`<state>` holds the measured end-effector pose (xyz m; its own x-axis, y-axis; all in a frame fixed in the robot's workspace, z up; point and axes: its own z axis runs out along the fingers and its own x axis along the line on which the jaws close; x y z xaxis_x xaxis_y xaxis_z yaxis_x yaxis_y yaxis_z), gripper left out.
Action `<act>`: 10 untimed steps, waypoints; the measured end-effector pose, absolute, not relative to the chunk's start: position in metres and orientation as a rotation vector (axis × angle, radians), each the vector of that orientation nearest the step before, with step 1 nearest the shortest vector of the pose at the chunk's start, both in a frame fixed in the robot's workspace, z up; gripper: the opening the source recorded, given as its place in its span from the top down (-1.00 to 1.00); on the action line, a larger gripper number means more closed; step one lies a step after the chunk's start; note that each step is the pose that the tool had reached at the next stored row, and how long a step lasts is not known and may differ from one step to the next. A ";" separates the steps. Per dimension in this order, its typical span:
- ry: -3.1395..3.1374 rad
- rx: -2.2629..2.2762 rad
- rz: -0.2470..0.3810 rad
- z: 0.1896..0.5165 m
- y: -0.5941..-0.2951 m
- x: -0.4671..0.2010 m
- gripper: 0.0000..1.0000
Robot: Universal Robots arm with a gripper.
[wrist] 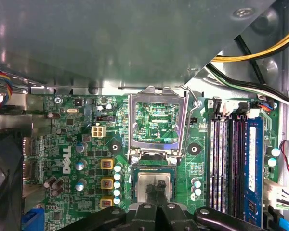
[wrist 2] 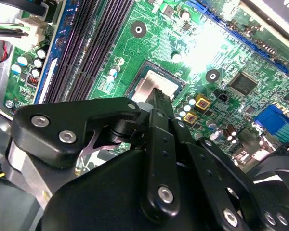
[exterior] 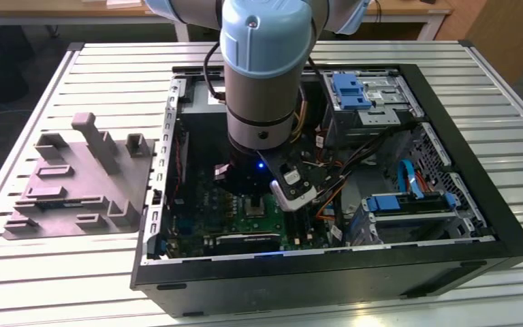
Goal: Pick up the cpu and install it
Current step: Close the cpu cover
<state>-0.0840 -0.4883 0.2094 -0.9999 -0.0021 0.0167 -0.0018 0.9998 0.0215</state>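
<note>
Down inside the open computer case (exterior: pixel 334 272), the pincer (wrist: pixel 156 190) hangs over the green motherboard (wrist: pixel 77 144), its two black fingers (wrist 2: pixel 159 103) drawn together into a narrow tip. That tip rests on the cpu (wrist: pixel 147 185), whose silvery top shows on either side of it in both wrist views. The cpu sits within the black-framed socket (wrist 2: pixel 156 79). The socket's metal load plate (wrist: pixel 156 125) stands flipped open just beside it. In the exterior view, the case lies on the slatted tabletop (exterior: pixel 80 272), near a grey fixture (exterior: pixel 75 180).
</note>
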 end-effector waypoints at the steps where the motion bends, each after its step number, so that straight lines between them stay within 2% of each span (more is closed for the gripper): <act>1: -3.125 0.003 -0.034 0.209 -0.488 -0.084 0.79; 10: -3.125 0.003 -0.034 0.209 -0.488 -0.084 0.79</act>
<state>-0.0840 -0.4883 0.2094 -0.9999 -0.0021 0.0169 -0.0018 0.9998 0.0216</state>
